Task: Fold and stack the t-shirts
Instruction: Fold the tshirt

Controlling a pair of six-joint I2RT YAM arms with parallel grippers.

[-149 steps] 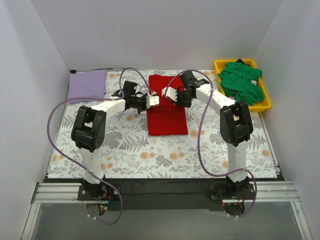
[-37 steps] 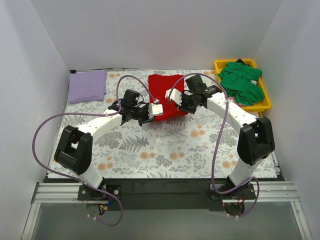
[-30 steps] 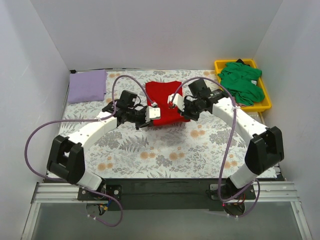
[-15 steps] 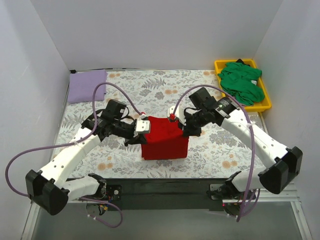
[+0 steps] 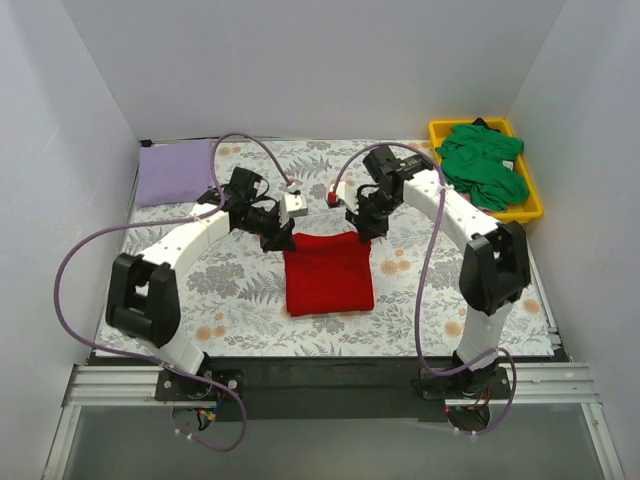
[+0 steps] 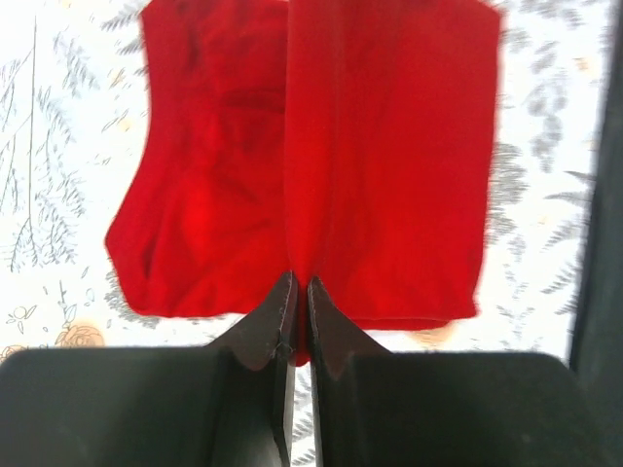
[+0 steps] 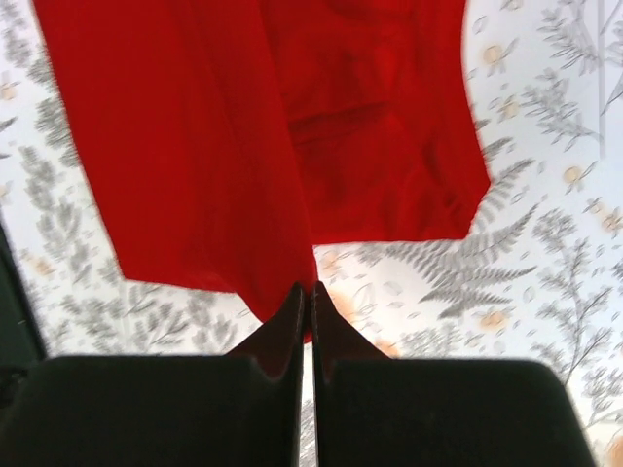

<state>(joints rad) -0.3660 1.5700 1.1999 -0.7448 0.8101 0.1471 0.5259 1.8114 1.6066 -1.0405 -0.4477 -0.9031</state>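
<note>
The bright red t-shirt [image 5: 328, 273] hangs as a folded rectangle over the floral cloth, near the middle of the table. My left gripper [image 5: 281, 238] is shut on its far left corner. My right gripper [image 5: 360, 230] is shut on its far right corner. In the left wrist view red cloth [image 6: 389, 146] is pinched between the closed jaws of the left gripper [image 6: 295, 297]. The right wrist view shows the same: red cloth [image 7: 185, 146] in the right gripper [image 7: 310, 297]. The pale lavender t-shirt [image 5: 177, 170] lies folded at the far left. The green t-shirt [image 5: 485, 165] lies crumpled at the far right.
The green shirt fills a yellow plastic tray [image 5: 531, 203] at the far right corner. White walls enclose the table on three sides. The floral table cloth [image 5: 440, 300] covers the whole surface. Purple cables loop over both arms.
Both grippers carried the red shirt from the far middle toward the near edge, then swung back away from it. The shirt now hangs from the grippers, its far edge still held.
</note>
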